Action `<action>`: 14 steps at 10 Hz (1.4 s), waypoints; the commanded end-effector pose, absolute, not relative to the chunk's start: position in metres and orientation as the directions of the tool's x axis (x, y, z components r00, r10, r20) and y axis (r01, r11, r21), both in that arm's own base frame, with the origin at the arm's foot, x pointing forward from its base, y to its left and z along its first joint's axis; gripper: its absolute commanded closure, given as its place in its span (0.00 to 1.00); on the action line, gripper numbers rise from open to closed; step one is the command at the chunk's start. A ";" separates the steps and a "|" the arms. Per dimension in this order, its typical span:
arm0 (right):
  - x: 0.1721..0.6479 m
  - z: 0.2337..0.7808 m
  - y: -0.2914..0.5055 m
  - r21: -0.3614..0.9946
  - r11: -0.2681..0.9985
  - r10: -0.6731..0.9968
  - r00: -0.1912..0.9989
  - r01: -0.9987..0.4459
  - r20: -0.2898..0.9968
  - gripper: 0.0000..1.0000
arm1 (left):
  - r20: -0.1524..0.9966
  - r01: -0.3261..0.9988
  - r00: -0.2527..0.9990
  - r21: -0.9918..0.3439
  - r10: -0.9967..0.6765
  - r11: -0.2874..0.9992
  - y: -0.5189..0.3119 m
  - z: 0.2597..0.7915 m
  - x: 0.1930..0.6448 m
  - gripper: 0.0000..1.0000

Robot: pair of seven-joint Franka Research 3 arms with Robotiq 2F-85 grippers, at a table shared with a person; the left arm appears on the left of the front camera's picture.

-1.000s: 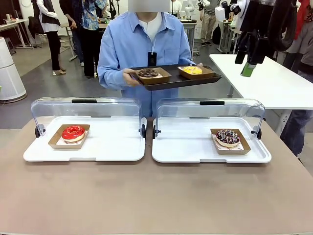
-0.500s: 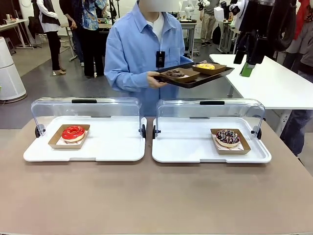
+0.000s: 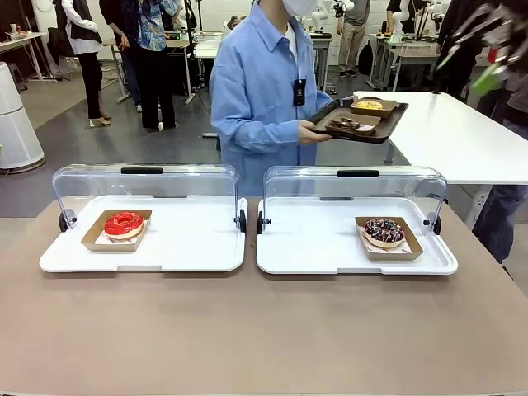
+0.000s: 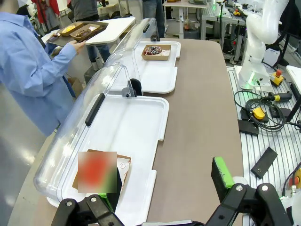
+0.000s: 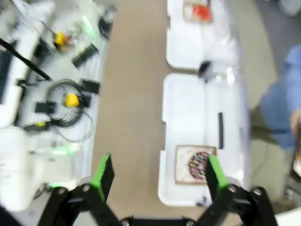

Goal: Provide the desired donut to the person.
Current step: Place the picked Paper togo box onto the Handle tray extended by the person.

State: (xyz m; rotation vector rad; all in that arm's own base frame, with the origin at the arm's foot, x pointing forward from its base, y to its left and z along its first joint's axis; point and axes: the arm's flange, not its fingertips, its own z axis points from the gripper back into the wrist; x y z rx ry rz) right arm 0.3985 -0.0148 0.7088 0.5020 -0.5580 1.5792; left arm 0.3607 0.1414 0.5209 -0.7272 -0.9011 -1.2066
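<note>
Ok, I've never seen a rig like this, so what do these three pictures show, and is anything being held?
A two-armed robot shares a table with a person. One camera looks across the table; the others ride the wrists. The left end effector and right end effector are both open and empty. Two white trays have raised clear lids: the left tray holds a red donut, the right tray a chocolate sprinkled donut. The person holds a dark tray carrying two more donuts.

- A brown bench [image 3: 264,338] carries two white trays [image 3: 198,247] side by side.
- A clear lid [image 3: 144,186] stands raised behind each tray.
- A white table [image 3: 462,140] stands beyond.
- Bystanders [image 3: 153,49] stand at the back.
</note>
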 end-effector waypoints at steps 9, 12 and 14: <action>0.387 0.577 -0.182 -0.038 0.146 0.563 0.051 -0.989 0.825 0.00 | 0.889 0.977 0.097 0.002 -0.448 0.215 0.142 0.521 0.359 0.00; 0.393 0.571 -0.181 -0.052 0.151 0.511 0.033 -0.987 0.859 0.00 | 0.889 0.977 0.097 0.002 -0.448 0.215 0.142 0.521 0.359 0.00; 0.393 0.569 -0.180 -0.054 0.121 0.499 0.013 -0.991 0.867 0.00 | 0.889 0.977 0.097 0.002 -0.448 0.215 0.142 0.521 0.359 0.00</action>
